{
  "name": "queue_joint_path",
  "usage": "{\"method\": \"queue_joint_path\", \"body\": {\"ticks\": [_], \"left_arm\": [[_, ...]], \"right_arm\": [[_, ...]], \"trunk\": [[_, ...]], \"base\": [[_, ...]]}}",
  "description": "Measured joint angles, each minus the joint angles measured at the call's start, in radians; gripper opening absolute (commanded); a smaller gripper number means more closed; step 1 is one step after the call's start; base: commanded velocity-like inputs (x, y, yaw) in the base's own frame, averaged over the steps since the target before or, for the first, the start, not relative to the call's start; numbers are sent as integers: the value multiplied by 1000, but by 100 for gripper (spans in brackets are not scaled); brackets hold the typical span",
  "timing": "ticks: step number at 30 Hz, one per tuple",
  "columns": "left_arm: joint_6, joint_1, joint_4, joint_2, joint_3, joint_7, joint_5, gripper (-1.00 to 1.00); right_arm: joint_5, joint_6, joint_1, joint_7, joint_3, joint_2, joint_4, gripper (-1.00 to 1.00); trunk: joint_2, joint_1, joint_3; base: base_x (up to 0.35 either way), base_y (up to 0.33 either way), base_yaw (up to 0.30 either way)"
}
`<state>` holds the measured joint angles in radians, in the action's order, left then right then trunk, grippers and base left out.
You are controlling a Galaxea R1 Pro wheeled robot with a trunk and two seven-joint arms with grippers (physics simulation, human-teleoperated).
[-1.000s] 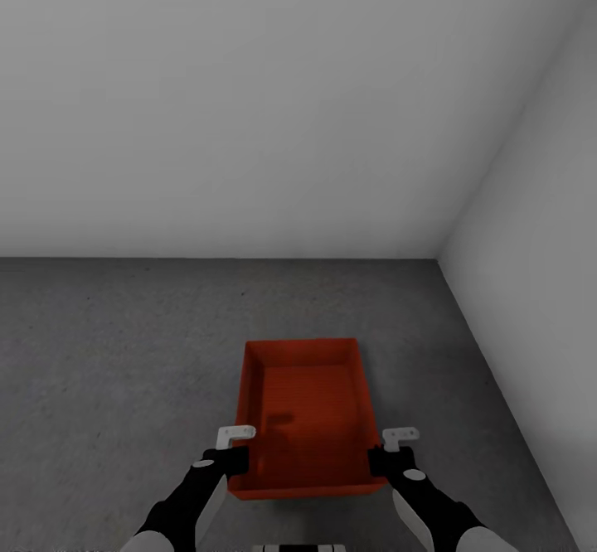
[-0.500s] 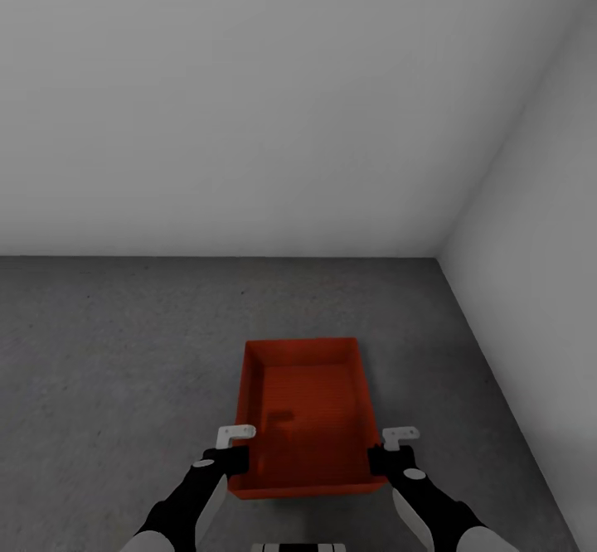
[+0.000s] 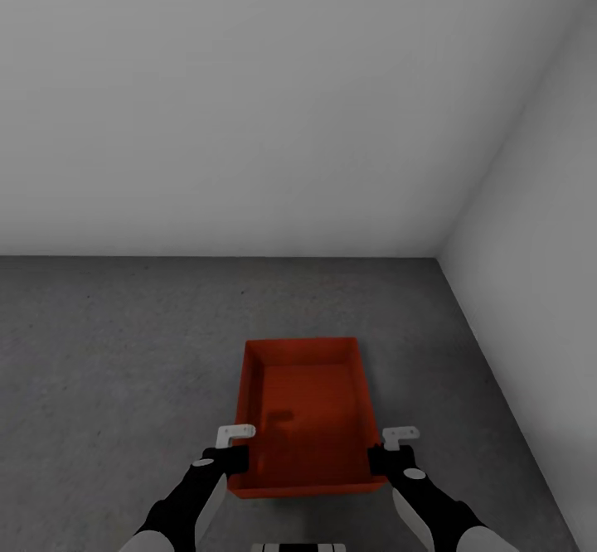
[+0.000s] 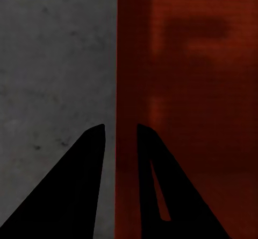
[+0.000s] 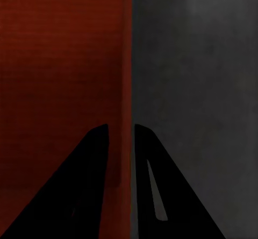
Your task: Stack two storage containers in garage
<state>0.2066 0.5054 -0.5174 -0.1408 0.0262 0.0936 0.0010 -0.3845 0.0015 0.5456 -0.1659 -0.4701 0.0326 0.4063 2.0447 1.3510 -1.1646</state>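
Closest to the robot, both black arms reach in from the bottom edge of the head view, cut off before the elbows. The left gripper is clamped on the left wall of the storage container, near its close corner, and the right gripper is pinching the right wall the same way. In the left wrist view the left gripper has one dark finger outside the wall and one inside, with the thin wall edge in the narrow gap. Same deal for the right gripper in the right wrist view.

The container is an orange-red shallow bin, rectangular, no lid, thin walls, with fine ribs across the bottom. There's a dim shadow blotch on the bottom. Can't honestly tell if it's resting on the floor or held just above it.

Further out is mottled dark grey concrete, then plain white walls meeting in a corner on the right.
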Motion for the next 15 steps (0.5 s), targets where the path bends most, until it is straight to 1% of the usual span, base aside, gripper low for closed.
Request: {"method": "queue_joint_path", "body": {"ticks": [5, 15], "left_arm": [[2, 0, 1, -1, 1, 0, -2, -100], [-2, 0, 2, -1, 1, 0, -2, -100]], "right_arm": [[0, 0, 0, -1, 0, -2, -3, -100], [0, 0, 0, 0, -1, 0, 0, -100]], "trunk": [[0, 0, 0], [70, 38, -31]], "base": [[0, 0, 0], [0, 0, 0]]}}
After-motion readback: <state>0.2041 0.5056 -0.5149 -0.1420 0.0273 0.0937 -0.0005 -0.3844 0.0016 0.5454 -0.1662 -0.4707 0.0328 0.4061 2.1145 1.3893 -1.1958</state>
